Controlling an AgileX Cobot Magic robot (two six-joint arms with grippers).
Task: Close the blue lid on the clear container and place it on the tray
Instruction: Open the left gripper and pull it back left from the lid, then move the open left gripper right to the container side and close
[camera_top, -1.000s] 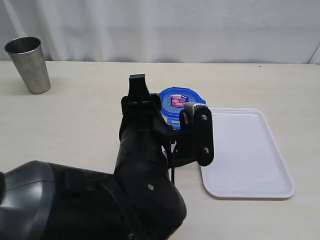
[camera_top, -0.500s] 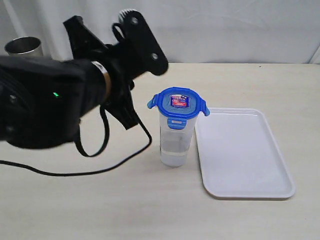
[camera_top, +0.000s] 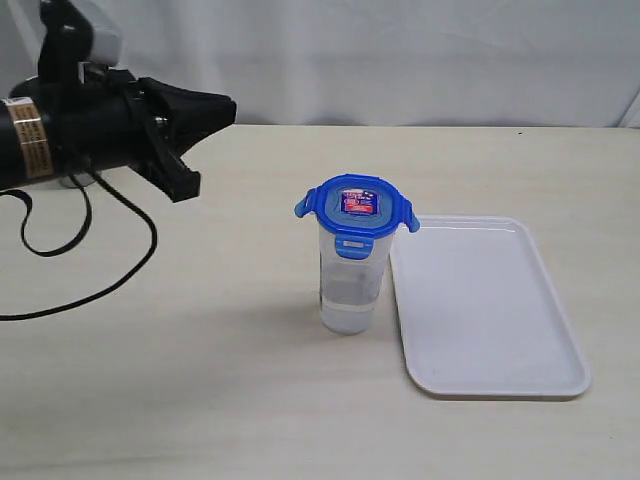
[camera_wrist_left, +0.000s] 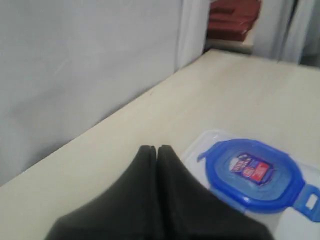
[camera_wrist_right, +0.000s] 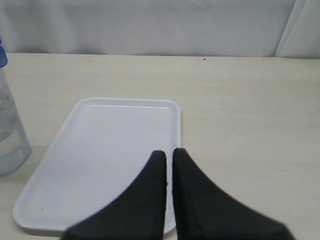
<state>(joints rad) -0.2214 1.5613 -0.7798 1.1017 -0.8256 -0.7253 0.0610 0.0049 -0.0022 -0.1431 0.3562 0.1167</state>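
Blue lid (camera_top: 355, 207) sits on the clear container (camera_top: 350, 285), 2 side tabs flared, on the bench (camera_top: 200, 380) just beside the tray (camera_top: 490, 310). Left tool (camera_top: 228, 108) and right tool (camera_wrist_right: 167, 152) are clenched, empty. Closing looks unfinished; next, press the tabs down, then lift it across.

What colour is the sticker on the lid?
Red and white sticker on the blue lid; best in exterior view.

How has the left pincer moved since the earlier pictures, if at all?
Yes. In the exterior view the left pincer has withdrawn leftward and upward, away from the clear container, which stayed put.
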